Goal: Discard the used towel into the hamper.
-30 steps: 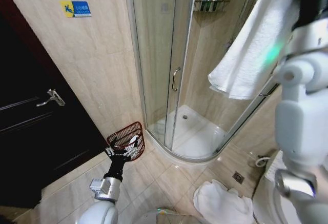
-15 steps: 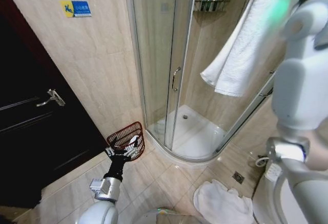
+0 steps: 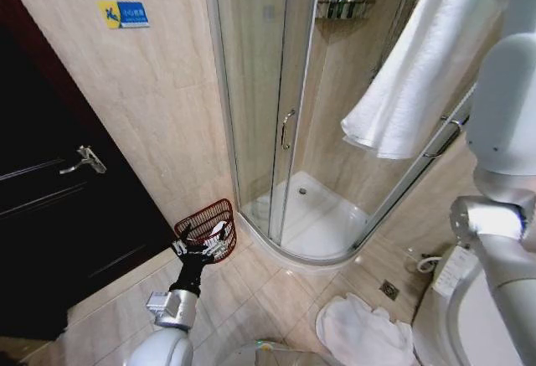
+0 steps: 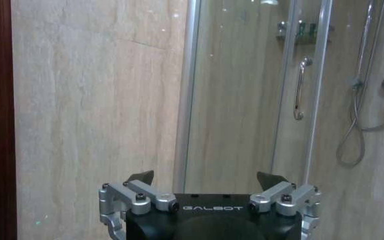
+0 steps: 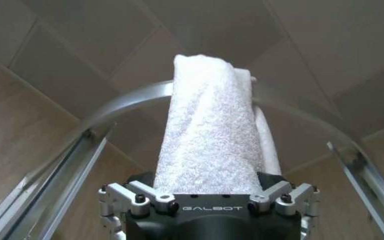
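While the left gripper (image 4: 205, 181) stands wide and empty, the right gripper (image 5: 205, 186) is open at the white towel (image 5: 209, 145).

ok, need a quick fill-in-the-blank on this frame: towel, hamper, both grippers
1. The right gripper is open at the white ____.
2. The hamper stands on the floor beside the ____ enclosure.
3. The left gripper, hanging low by the hamper, is ____ and holds nothing.
4. A second white towel lies on the ____.

Missing words: towel; shower; open; floor
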Robot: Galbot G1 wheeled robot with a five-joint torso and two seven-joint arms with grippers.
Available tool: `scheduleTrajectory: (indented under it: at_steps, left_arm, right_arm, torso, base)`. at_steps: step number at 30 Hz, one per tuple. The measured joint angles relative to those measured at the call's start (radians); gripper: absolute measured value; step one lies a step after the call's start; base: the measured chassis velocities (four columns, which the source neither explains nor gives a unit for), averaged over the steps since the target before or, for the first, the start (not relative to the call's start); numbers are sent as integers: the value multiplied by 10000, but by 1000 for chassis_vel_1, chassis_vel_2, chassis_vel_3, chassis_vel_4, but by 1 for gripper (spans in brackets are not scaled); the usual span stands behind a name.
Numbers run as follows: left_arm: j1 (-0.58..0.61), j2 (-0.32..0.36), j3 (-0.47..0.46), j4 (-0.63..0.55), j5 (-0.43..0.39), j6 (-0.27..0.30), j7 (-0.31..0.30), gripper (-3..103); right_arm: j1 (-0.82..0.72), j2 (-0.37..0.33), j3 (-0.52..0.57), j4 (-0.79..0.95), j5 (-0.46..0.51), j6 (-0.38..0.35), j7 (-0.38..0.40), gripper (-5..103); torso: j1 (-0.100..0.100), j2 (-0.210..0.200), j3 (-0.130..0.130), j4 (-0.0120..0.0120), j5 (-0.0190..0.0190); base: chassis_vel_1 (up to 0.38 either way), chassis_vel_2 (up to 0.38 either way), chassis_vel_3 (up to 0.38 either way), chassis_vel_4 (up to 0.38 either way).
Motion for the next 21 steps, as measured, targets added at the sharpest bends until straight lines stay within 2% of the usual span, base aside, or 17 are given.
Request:
scheduleTrajectory:
  at_steps: [7, 15, 19, 21]
  left_arm:
    - [0, 0, 0, 0, 0, 0, 1, 100]
    - [0, 0, 0, 0, 0, 0, 0, 100]
    - [0, 0, 0, 1, 0, 0, 0, 100]
    - [0, 0, 0, 0, 0, 0, 0, 100]
  right_arm:
    - [294, 106, -45, -480, -201, -188, 1, 100]
    - [535, -87, -181, -1099, -256, -318, -121, 101]
    - [538, -210, -200, -1180, 19, -313, -174, 93]
    - [533, -299, -219, -1165, 277, -304, -184, 83]
  torso:
    - [0, 0, 0, 1, 0]
    - [0, 0, 0, 0, 2]
    - [0, 0, 0, 0, 3]
    - [0, 0, 0, -1, 3]
  base:
    - [0, 0, 0, 0]
    - [0, 0, 0, 0]
    - [0, 0, 0, 0]
    - [0, 0, 0, 0]
